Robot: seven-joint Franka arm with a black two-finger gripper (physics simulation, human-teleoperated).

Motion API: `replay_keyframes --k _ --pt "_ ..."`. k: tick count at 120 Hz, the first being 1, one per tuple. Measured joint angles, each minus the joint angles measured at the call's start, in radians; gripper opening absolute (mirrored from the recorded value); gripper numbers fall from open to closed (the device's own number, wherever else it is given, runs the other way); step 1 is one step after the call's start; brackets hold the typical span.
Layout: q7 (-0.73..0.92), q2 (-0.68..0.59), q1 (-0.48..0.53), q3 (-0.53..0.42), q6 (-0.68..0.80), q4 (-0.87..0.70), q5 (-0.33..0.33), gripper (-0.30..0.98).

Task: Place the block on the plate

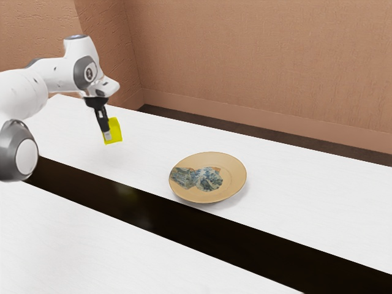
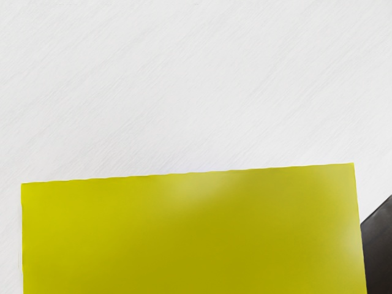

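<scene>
One yellow, flat-faced block [image 1: 116, 127] is grasped by the black two-finger claw [image 1: 108, 135], tilted a little in the exterior view, with the white, faintly grained tabletop [image 1: 73, 125] beneath. Past the claw, toward the exterior view's lower edge, runs a long black band [image 1: 147, 211]. Well apart from claw and block, toward the exterior view's right, sits the round tan plate with blue-grey decoration [image 1: 236, 173]. Beyond rises a brown textured wall [image 1: 257, 67].

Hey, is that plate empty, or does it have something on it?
Empty: nothing rests on the plate; the yellow block is off it, at the claw.
</scene>
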Motion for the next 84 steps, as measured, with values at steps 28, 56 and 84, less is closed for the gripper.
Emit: replay_keyframes --k 28,56,84 --pt "0.0 -0.047 -0.102 0.033 0.001 -0.042 -0.021 0.39" --pt "-0.001 -0.053 -0.228 0.078 0.001 -0.034 -0.069 0.39" --pt "-0.002 -0.042 -0.331 0.099 0.011 -0.03 -0.118 0.39"
